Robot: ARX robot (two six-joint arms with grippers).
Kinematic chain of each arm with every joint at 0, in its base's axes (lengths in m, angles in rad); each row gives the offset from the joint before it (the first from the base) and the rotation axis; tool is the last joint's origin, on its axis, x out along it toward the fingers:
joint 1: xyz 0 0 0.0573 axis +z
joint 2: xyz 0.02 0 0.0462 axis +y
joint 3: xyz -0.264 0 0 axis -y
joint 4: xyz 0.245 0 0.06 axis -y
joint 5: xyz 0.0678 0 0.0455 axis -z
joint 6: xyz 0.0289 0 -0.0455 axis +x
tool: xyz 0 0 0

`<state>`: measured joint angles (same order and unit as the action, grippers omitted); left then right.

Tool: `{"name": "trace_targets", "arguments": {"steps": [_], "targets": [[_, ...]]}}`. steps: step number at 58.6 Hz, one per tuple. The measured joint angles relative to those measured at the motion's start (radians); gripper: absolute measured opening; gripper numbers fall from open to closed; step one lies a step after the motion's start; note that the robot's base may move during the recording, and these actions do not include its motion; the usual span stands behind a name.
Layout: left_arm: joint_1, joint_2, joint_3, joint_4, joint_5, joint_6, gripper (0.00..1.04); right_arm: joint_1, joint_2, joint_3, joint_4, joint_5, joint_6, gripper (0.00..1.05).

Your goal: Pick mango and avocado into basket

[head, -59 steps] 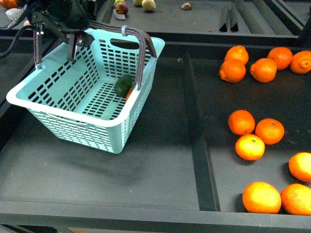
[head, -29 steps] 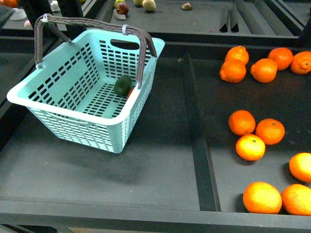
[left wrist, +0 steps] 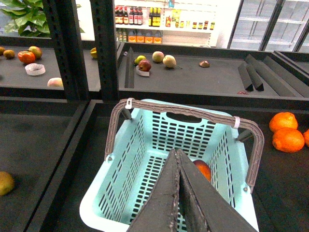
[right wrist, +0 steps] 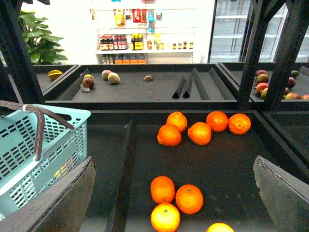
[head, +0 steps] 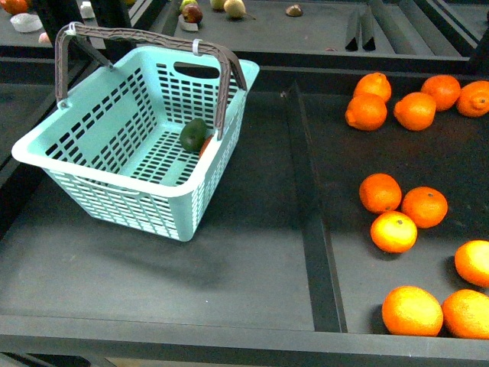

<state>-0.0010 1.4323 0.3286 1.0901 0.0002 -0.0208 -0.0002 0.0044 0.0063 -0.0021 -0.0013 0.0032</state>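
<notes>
Shelf (head: 252, 267): dark, split by a raised divider, basket on its left section
Basket (head: 92, 164): teal, at the shelf's back-left, handle upright
Oranges (head: 393, 231): scattered over the right section, well apart from the basket
Left gripper (left wrist: 177, 193): in front of the basket, jaws pressed together, holding nothing
Right gripper (right wrist: 174, 203): facing the right section, jaws wide apart
Avocado (head: 194, 134): on the basket floor, against its right wall
Mango (left wrist: 203, 169): just beside the avocado, mostly hidden
</notes>
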Motion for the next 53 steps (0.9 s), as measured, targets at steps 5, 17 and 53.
{"name": "trace_targets", "arguments": {"steps": [5,17,53], "targets": [[0.000,-0.023,-0.068,0.056,0.001,0.003,0.03,0.000,0.000,0.000,0.000,0.000,0.000,0.97],[0.000,-0.216,-0.192,-0.019,0.000,0.006,0.03,0.000,0.000,0.000,0.000,0.000,0.000,0.97],[0.000,-0.808,-0.306,-0.478,0.000,0.013,0.03,0.000,0.000,0.000,0.000,0.000,0.000,0.97]]}}
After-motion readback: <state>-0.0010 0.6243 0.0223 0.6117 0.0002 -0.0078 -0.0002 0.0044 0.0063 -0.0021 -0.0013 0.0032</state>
